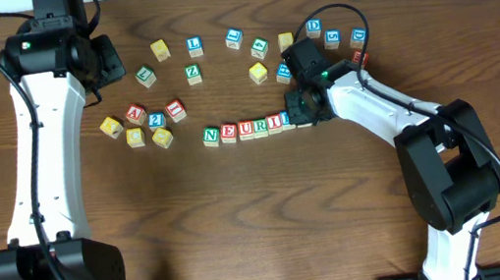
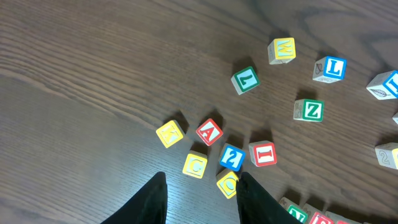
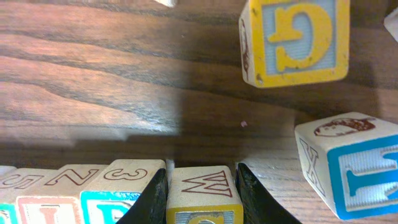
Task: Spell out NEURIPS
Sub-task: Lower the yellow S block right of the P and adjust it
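soft even light, faint sheen on the table [image 2: 93, 74] (the nearest cube [image 3: 200, 190] blurs slightly).

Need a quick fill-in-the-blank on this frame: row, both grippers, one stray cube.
1. The row starts with the letter ___.
2. The right gripper is shut on a cube whose front face is framed in ___.
3. The left gripper is open and holds ___.
4. In the left wrist view, the Z cube is edged in ___.
Missing words: N; yellow; nothing; green.
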`<state>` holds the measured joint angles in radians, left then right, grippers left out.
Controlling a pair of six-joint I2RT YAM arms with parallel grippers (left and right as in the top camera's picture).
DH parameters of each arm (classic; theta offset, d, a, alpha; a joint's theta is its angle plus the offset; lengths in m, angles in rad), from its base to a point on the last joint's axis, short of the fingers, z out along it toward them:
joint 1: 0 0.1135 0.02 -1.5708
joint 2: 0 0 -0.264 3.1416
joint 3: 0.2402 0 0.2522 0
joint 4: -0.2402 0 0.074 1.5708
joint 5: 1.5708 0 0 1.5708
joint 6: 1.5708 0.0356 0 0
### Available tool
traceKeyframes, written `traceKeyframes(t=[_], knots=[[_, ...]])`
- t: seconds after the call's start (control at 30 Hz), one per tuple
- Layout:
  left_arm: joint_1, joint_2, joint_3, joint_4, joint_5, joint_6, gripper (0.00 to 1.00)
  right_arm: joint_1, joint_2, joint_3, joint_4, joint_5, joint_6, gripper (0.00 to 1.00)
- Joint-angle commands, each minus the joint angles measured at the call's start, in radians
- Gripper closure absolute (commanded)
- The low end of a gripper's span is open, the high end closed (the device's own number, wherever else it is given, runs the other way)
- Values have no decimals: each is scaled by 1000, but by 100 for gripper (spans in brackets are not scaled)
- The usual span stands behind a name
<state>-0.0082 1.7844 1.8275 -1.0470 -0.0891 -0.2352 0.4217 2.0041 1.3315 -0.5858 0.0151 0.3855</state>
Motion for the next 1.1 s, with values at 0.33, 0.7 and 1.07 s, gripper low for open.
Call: traceKeyframes(t=[0.33, 0.7, 1.07], knots=[[2, 15, -4, -3, -16, 6, 64, 16, 10, -5, 6, 13, -24, 65], [2, 15, -4, -3, -16, 6, 64, 16, 10, -5, 6, 7, -24, 48], [2, 15, -4, -3, -16, 6, 64, 16, 10, 81, -60, -15, -21, 42]])
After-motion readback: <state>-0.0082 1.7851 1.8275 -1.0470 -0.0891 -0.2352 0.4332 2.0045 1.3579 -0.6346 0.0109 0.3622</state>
